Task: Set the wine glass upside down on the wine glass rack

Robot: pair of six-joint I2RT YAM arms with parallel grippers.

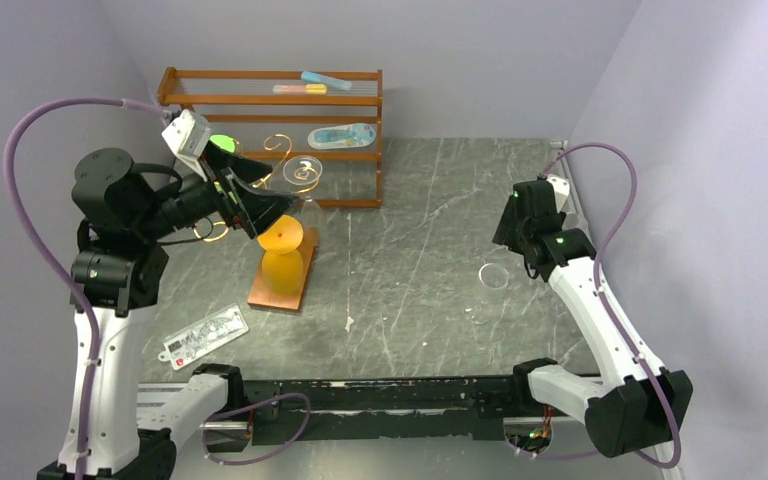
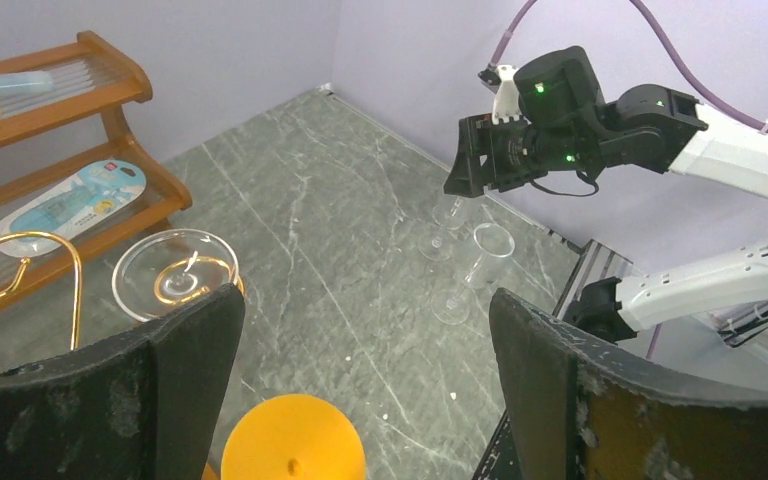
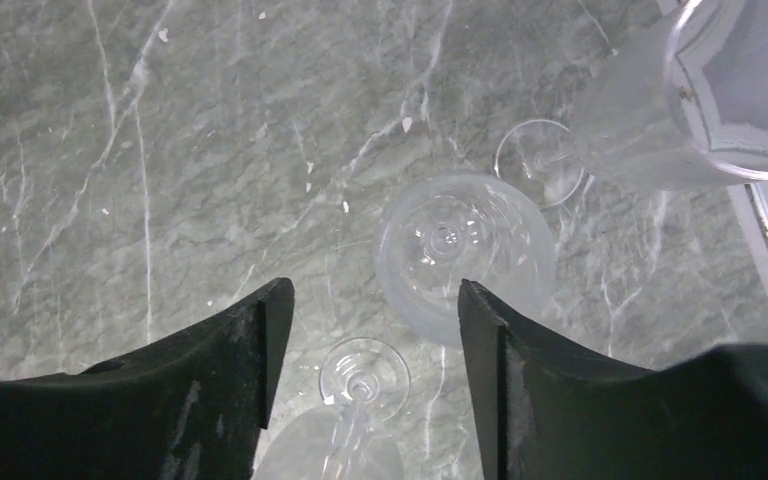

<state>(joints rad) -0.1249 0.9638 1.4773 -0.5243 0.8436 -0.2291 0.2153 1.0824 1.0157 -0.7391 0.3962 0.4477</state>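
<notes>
The gold wire wine glass rack (image 1: 280, 144) stands on its copper-brown base (image 1: 269, 293) in front of the left arm. A yellow wine glass (image 1: 282, 256) hangs upside down on it, and so does a clear one whose foot (image 2: 175, 274) rests on a scroll arm. My left gripper (image 2: 365, 310) is open just above the yellow glass's foot (image 2: 293, 438) and holds nothing. At the right, my right gripper (image 3: 375, 290) is open over three clear wine glasses. One glass (image 3: 364, 374) lies between its fingers with a gap on the right side. Another stands upright (image 3: 465, 250) just beyond.
A brown wooden shelf unit (image 1: 360, 110) with packaged items stands behind the rack. A flat packet (image 1: 203, 335) lies near the left arm's base. The third clear glass (image 3: 680, 110) sits close to the table's right edge (image 3: 765, 250).
</notes>
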